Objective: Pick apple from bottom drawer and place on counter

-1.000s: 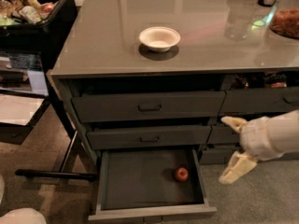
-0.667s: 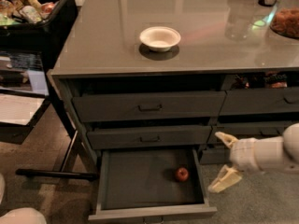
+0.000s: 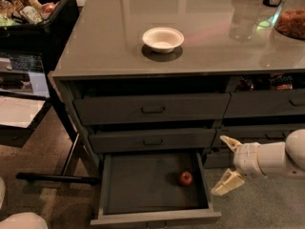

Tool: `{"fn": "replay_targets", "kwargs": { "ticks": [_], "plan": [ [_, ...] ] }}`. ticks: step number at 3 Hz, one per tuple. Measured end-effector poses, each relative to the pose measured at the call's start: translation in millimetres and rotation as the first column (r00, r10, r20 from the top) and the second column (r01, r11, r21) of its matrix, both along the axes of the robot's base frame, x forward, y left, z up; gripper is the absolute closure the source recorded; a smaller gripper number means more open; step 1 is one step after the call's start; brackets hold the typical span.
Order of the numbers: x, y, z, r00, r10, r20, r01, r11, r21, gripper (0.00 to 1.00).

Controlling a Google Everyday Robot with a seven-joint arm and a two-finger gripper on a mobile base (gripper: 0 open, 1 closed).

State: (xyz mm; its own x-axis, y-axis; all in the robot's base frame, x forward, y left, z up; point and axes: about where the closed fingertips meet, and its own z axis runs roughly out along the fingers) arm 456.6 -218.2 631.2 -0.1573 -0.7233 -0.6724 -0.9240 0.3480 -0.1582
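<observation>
The small red apple (image 3: pixel 186 178) lies on the floor of the open bottom drawer (image 3: pixel 133 185), near its right wall. My white gripper (image 3: pixel 225 165) hangs just right of the drawer's right edge, to the right of the apple and a little above it. Its two fingers are spread apart and hold nothing. The glossy grey counter (image 3: pixel 200 42) spreads above the drawers.
A white bowl (image 3: pixel 163 38) stands on the counter. A glass (image 3: pixel 242 20) and a dish of brown food (image 3: pixel 291 24) stand at its right. A black bin of groceries (image 3: pixel 33 13) stands at the left. Two handled drawers (image 3: pixel 152 109) above are shut.
My gripper and arm have moved down and to the left, from beside the middle drawer to just right of the open bottom drawer. The apple has not moved.
</observation>
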Motion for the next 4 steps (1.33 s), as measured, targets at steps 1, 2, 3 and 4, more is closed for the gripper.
{"fn": "replay_targets", "kwargs": {
  "ticks": [1,2,3,4],
  "plan": [
    [9,9,-17,1.0,0.002,0.008,-0.002,1.0,-0.031,0.0],
    [33,18,-65,0.9993,0.035,0.01,-0.034,0.999,-0.035,0.0],
    [59,29,-137,0.9964,0.083,-0.014,-0.083,0.996,-0.017,0.0],
    [80,30,-209,0.9887,0.14,-0.052,-0.141,0.99,-0.005,0.0]
  ]
}}
